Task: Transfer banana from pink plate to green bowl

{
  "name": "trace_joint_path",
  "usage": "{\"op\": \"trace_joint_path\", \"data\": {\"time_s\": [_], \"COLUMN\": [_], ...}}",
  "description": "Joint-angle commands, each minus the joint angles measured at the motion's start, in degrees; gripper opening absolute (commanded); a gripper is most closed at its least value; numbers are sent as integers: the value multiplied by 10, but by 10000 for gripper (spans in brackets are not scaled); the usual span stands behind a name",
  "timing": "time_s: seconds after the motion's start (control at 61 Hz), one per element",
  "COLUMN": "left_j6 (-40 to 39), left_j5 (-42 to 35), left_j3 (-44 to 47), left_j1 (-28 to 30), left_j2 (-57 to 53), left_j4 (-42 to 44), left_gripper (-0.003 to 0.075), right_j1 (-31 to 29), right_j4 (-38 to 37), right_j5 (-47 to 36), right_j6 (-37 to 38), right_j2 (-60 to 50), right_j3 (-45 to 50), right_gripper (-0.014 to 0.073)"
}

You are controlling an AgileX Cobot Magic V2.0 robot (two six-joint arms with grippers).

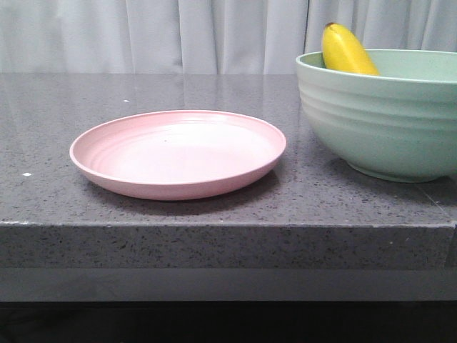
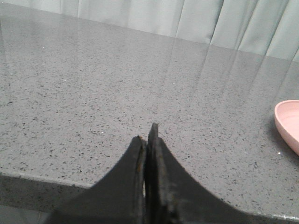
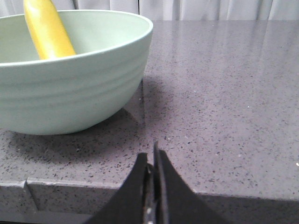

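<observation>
The yellow banana (image 1: 347, 51) stands tilted inside the mint-green bowl (image 1: 385, 121) at the right, its dark stem tip poking above the rim. It also shows in the right wrist view (image 3: 47, 31), leaning on the bowl's (image 3: 70, 88) inner wall. The pink plate (image 1: 178, 152) sits empty at the table's middle; its edge shows in the left wrist view (image 2: 288, 122). My left gripper (image 2: 146, 135) is shut and empty near the table's front edge, left of the plate. My right gripper (image 3: 151, 151) is shut and empty by the front edge, beside the bowl. Neither gripper shows in the front view.
The grey speckled stone table (image 1: 143, 93) has a front edge (image 1: 214, 225) close to the plate and bowl. A pale curtain (image 1: 178, 36) hangs behind the table.
</observation>
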Motion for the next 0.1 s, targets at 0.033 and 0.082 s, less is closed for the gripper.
{"op": "trace_joint_path", "data": {"time_s": [0.033,0.082], "left_j6": [-1,-1], "left_j5": [-48,-48], "left_j3": [3,3], "left_j1": [0,0], "left_j2": [-11,-11], "left_j4": [-5,-5], "left_gripper": [-20,-20], "right_j1": [-3,-3], "right_j4": [2,2], "right_j5": [-49,-49], "right_j6": [1,1], "right_j2": [-13,-13], "right_j3": [1,1], "right_gripper": [-59,-59]}}
